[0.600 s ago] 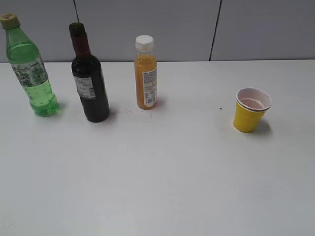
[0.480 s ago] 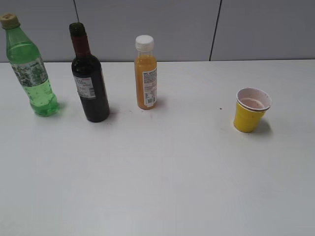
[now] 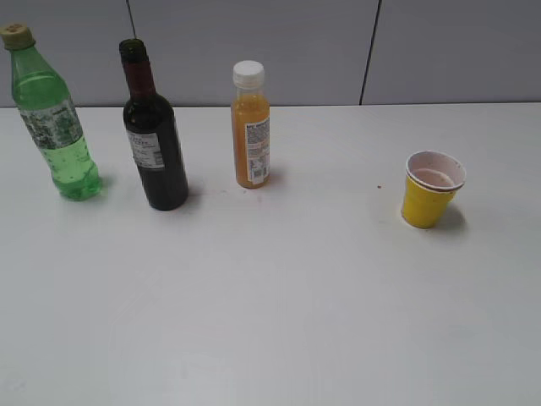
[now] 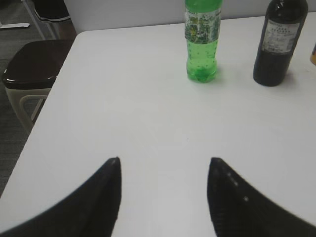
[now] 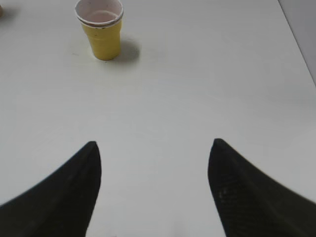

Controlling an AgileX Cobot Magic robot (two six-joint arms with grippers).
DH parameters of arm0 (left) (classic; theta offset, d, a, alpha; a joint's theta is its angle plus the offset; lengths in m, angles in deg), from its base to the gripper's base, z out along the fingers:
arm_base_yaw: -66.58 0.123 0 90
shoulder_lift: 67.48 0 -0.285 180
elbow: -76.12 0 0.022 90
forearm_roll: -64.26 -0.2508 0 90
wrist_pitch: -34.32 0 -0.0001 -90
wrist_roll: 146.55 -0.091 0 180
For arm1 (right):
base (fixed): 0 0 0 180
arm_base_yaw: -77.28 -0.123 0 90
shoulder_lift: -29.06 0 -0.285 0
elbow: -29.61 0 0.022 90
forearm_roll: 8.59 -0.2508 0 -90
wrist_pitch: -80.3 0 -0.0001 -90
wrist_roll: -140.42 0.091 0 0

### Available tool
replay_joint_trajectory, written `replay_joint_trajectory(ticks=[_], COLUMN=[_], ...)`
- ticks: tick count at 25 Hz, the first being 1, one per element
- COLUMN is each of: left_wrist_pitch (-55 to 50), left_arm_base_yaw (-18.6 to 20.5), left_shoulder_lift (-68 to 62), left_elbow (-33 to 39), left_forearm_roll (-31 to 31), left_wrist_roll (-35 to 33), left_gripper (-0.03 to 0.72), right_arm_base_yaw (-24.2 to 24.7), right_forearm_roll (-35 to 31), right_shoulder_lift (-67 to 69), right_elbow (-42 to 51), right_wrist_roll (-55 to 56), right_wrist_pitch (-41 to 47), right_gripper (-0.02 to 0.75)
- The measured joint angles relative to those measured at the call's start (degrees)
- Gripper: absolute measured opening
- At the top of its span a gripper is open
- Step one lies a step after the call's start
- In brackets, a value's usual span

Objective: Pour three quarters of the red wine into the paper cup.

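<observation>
Both arms hang back, the left gripper (image 4: 164, 163) and right gripper (image 5: 154, 145) spread wide with nothing between the jaws. The smart move is a firm grab on the wine bottle (image 3: 155, 139) low on its body, leaving the open neck clear to tip. It stands far and to the right of the left gripper, between the green soda bottle (image 3: 52, 114) and the orange juice bottle (image 3: 251, 127); the paper cup (image 3: 431, 189) sits far-left of the right gripper.

No text can be made out anywhere. The dark glass wine bottle (image 3: 154, 135) second from left, the orange juice bottle with white cap (image 3: 251, 127) to its right and the light green plastic soda bottle (image 3: 52, 118) each carry printed labels, too small and blurred to read.
</observation>
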Motion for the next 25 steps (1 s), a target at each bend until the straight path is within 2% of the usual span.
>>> replay_joint_trajectory(ticks=[25], left_wrist_pitch=[0.0], left_arm_base_yaw=[0.0], left_shoulder_lift=[0.0], left_elbow=[0.0], left_forearm_roll=[0.0], left_wrist_roll=[0.0], left_gripper=[0.426], right_arm_base_yaw=[0.0], right_forearm_roll=[0.0], right_shoulder_lift=[0.0], right_elbow=[0.0], right_wrist_roll=[0.0], right_wrist_pitch=[0.0], right_gripper=[0.515])
